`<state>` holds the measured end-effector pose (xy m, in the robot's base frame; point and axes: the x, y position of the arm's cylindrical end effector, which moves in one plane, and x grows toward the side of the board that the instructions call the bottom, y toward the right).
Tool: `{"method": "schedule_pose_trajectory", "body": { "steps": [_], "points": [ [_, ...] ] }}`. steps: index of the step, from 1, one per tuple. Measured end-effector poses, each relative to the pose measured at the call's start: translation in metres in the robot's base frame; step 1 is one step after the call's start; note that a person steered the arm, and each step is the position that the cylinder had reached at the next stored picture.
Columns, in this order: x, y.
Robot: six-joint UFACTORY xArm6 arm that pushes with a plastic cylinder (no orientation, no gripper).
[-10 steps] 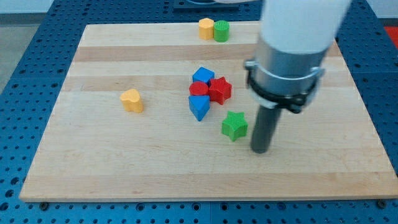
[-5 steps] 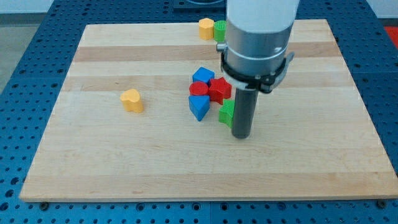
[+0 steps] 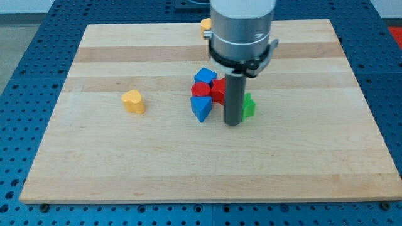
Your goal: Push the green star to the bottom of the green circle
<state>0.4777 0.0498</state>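
The green star (image 3: 249, 105) lies near the board's middle, mostly hidden behind my rod, with only its right part showing. My tip (image 3: 232, 122) rests on the board just left of and below the star, touching or nearly touching it. The green circle is hidden behind the arm's body near the view's top.
A red star (image 3: 218, 90), a red cylinder (image 3: 200, 90), a blue block (image 3: 205, 76) and a blue triangular block (image 3: 201, 108) cluster just left of my rod. A yellow heart (image 3: 132, 100) lies at the left. A yellow block (image 3: 205, 24) peeks out at the top edge.
My rod has moved left and up the view. The green star, which was to the rod's left, now shows on its right and higher up, beside the red star.
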Motion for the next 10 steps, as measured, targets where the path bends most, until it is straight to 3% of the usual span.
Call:
{"method": "schedule_pose_trajectory", "body": {
  "steps": [2, 6, 10],
  "points": [
    [-0.037, 0.047],
    [-0.145, 0.039],
    [-0.172, -0.008]
  ]
}}
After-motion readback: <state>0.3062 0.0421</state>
